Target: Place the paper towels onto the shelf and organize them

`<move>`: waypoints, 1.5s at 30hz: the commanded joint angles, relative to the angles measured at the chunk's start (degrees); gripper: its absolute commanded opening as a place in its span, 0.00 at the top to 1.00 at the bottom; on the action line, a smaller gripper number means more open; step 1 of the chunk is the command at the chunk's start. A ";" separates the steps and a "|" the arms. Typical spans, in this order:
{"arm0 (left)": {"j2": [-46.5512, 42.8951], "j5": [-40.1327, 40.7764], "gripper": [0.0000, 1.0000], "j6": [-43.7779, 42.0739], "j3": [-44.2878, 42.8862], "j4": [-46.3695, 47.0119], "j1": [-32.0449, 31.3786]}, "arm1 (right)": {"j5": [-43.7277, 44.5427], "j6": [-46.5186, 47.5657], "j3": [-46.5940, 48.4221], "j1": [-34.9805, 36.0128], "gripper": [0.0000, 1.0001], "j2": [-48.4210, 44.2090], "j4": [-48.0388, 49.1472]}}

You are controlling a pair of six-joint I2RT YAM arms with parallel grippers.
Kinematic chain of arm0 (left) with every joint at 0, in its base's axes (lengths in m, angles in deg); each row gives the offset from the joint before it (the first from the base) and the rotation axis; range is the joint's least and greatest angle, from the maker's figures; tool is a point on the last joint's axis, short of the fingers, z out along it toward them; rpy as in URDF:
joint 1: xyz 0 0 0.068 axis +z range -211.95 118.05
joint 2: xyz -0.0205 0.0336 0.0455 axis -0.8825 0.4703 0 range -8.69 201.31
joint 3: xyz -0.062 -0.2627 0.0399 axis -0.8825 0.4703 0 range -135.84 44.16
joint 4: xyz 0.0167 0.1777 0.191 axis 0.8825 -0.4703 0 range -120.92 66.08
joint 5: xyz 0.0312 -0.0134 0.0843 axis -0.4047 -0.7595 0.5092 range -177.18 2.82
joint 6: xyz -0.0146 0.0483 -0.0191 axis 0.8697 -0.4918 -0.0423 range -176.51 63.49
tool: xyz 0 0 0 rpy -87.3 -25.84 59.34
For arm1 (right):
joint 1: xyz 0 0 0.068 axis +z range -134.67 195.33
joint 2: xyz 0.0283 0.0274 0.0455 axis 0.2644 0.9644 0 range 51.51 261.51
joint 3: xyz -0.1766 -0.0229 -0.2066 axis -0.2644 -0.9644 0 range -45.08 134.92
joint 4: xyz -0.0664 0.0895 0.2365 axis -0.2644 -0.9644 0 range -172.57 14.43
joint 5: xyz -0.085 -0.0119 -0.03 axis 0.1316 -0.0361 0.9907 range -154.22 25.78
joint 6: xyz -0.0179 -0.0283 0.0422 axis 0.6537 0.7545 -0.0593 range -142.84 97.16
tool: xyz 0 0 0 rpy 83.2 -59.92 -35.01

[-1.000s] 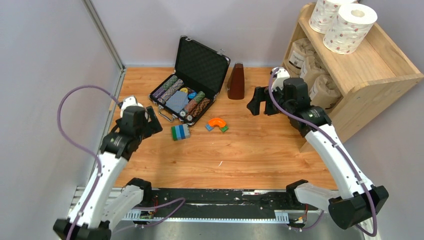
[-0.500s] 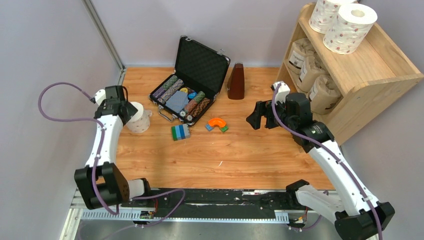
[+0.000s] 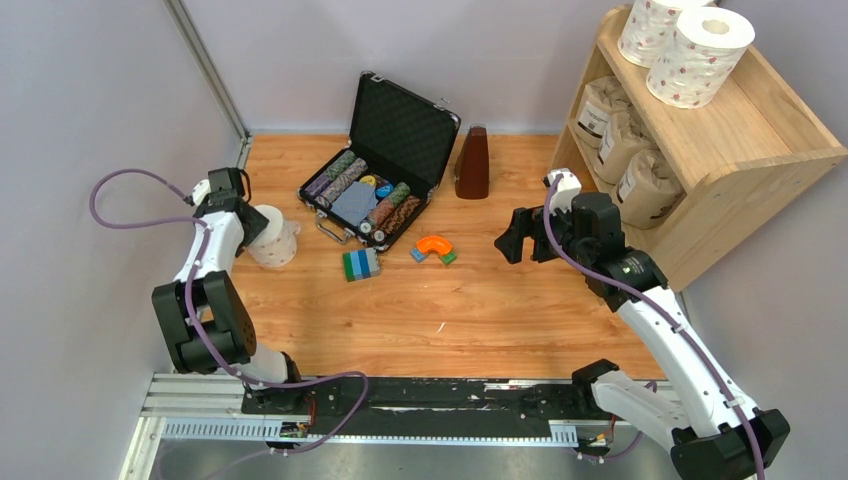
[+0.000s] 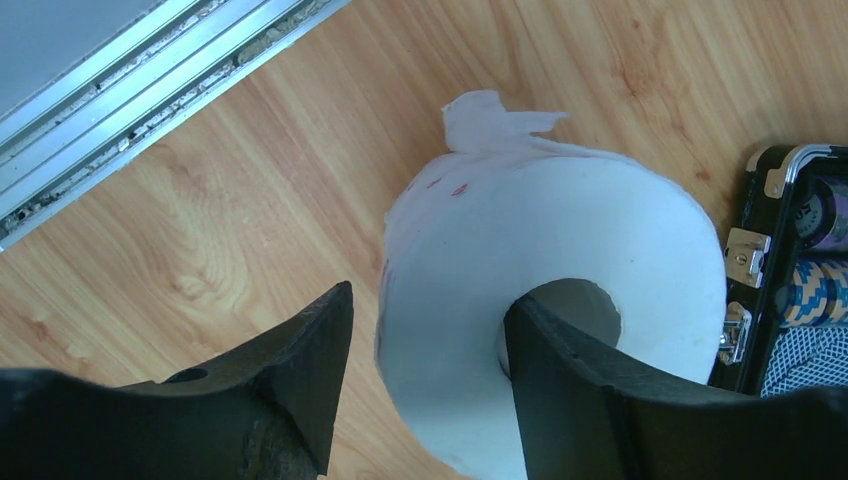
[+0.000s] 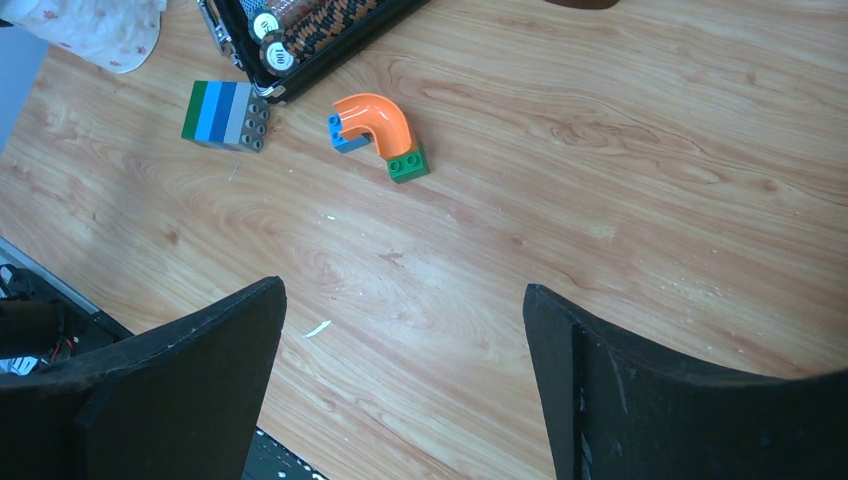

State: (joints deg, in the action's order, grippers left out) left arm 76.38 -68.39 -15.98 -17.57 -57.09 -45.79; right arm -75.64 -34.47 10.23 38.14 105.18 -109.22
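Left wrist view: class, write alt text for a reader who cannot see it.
The left claw straddles the wall of a white paper towel roll, one finger in its hollow core, the other outside. The roll stands on a wooden table beside a black chip case.

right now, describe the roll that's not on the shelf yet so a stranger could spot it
On the wooden table, look left of the open black chip case. A white paper towel roll with small red dots stands there, hollow core up, left gripper straddling its wall. It is the only roll on the table; the other rolls sit on the shelf.
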 commanded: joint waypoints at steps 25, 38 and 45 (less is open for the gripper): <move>-12.74 -15.54 0.90 -17.31 -15.46 -18.30 -24.84 | -0.75 -2.66 1.62 0.56 0.10 -0.47 -1.41; 1.41 -11.47 0.87 -17.78 -16.61 -7.55 -62.74 | 0.15 -6.86 4.18 5.95 0.12 0.25 -1.69; 9.80 -12.35 0.84 -21.38 -14.84 1.64 -69.86 | 2.73 -8.45 2.06 9.17 0.12 -1.08 -2.19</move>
State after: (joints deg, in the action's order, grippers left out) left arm 85.13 -81.11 -34.53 -31.56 -64.63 -114.18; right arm -75.00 -40.70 11.96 45.83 105.79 -112.30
